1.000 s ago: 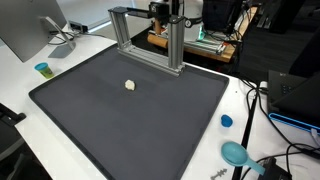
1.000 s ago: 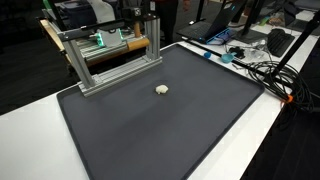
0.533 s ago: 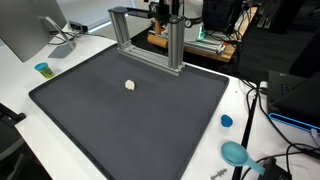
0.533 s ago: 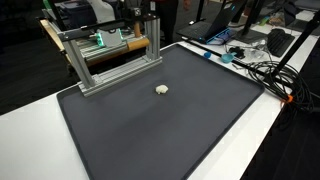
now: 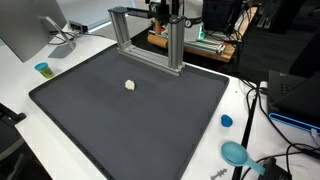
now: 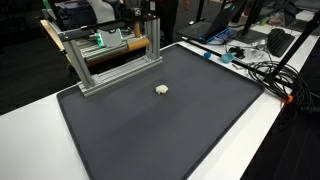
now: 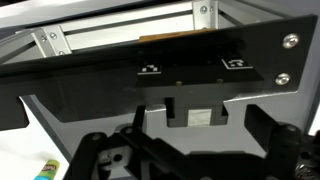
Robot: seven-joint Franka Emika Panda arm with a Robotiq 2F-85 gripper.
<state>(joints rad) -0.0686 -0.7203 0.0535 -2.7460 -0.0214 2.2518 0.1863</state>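
Note:
My gripper point(image 7: 195, 140) faces a dark panel point(image 7: 180, 65) with two small square markers, mounted on an aluminium frame point(image 7: 120, 35). Its two dark fingers point(image 7: 262, 128) stand wide apart with nothing between them. A notched slot with a pale square point(image 7: 197, 116) in the panel's lower edge lies straight ahead. In both exterior views the frame point(image 5: 150, 40) point(image 6: 115, 62) stands at the back edge of a black mat point(image 5: 130, 115) point(image 6: 160, 125). The arm point(image 5: 166, 10) is up behind the frame's top. A small white lump point(image 5: 129, 85) point(image 6: 161, 89) lies on the mat, far from the gripper.
A small blue-green cup point(image 5: 42, 69), a monitor point(image 5: 25, 30), a blue cap point(image 5: 226, 121) and a teal round object point(image 5: 236, 153) sit on the white table around the mat. Cables and equipment point(image 6: 260, 60) crowd one side.

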